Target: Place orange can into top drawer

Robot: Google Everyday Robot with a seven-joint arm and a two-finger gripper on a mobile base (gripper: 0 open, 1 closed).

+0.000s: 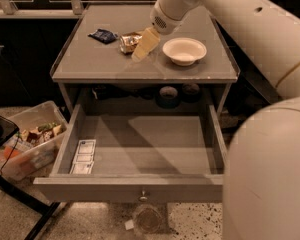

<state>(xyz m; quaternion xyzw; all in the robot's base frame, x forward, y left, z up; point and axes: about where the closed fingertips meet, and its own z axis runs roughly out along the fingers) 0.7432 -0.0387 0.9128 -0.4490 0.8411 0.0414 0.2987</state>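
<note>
While top drawer (90, 189) holds white packets (84, 156), fingers (144, 44) still short of orange can (128, 42)

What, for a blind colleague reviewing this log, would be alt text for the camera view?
The robot's gripper reaches down toward the orange can on the grey table, between a dark blue packet and a cream bowl. Below, the top drawer stands pulled open, with a white strip of packets at its left front.
</note>
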